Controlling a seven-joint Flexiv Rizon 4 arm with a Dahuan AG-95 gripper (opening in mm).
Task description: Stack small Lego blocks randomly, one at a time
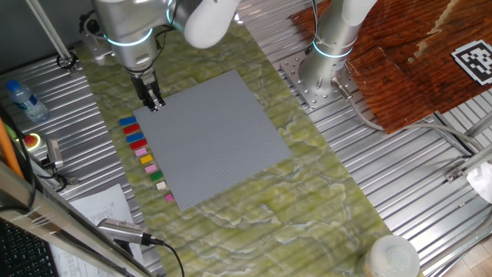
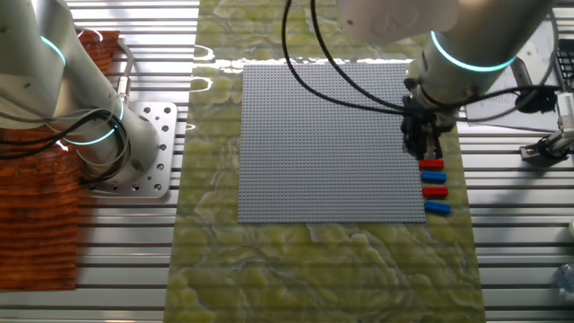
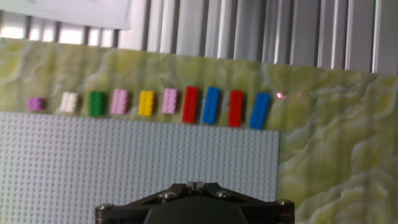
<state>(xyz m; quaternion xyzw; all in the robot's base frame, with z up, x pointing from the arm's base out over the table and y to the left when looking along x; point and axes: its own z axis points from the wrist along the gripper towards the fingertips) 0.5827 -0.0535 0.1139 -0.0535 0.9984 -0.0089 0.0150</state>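
Observation:
Several small Lego blocks lie in a row beside the grey baseplate (image 3: 124,155). In the hand view, from left, they are purple (image 3: 36,104), cream (image 3: 68,102), green (image 3: 96,103), pink (image 3: 119,101), yellow (image 3: 147,102), pink (image 3: 169,101), red (image 3: 191,104), blue (image 3: 211,104), red (image 3: 236,108) and blue (image 3: 260,110). The row also shows in one fixed view (image 1: 142,150). The other fixed view shows only its red and blue end (image 2: 435,186). My gripper (image 3: 194,185) is shut with nothing seen between its fingers. It hovers over the baseplate's corner near the blue end of the row (image 1: 154,104) (image 2: 429,151).
The baseplate (image 1: 215,135) lies on a green marbled mat (image 1: 307,200). A second robot base (image 1: 319,73) stands beyond the mat. A water bottle (image 1: 23,100), papers (image 1: 100,204) and a mounted camera (image 1: 123,229) lie to the left. A white lid (image 1: 392,258) sits at the front.

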